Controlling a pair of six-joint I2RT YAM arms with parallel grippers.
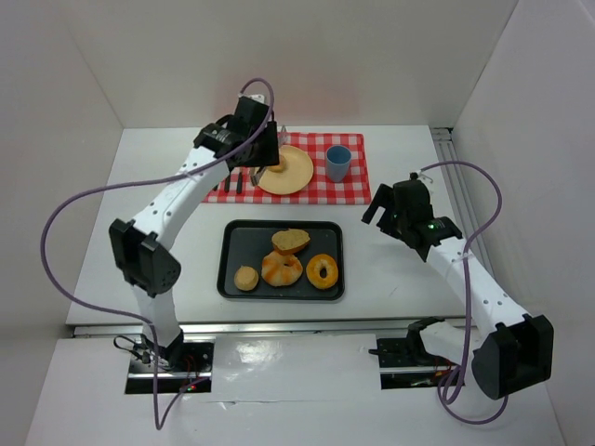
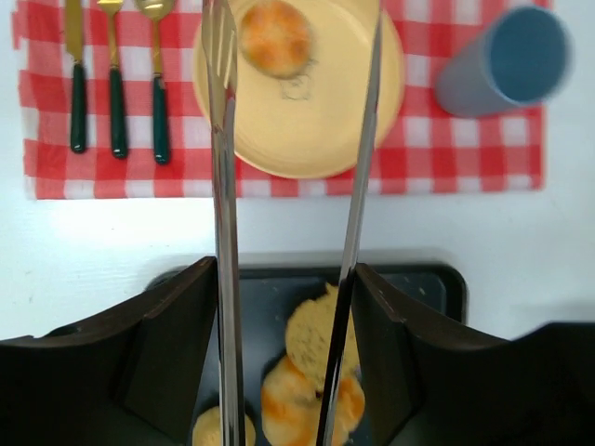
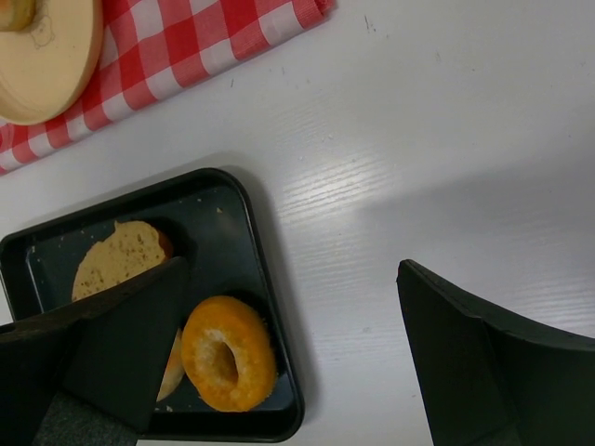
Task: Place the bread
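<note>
**While the tongs gape, one roll sits on the plate**

Although several pastries lie in the tray [image 1: 244, 240], one bread roll [image 2: 274, 35] rests on the yellow plate [image 2: 307, 130], near its far rim. The left fingers [image 2: 177, 353] grip a pair of tongs [image 2: 223, 186], whose blades stand spread over the plate. One blade tip may touch the roll, though the frame edge hides it. The right fingers [image 3: 483, 362] hang released and empty above the counter [image 1: 390, 279]. This placement looks essentially done. Lifting the tongs clear seems all that is left, unless the donut [image 1: 323, 271] and its neighbours follow.
</note>
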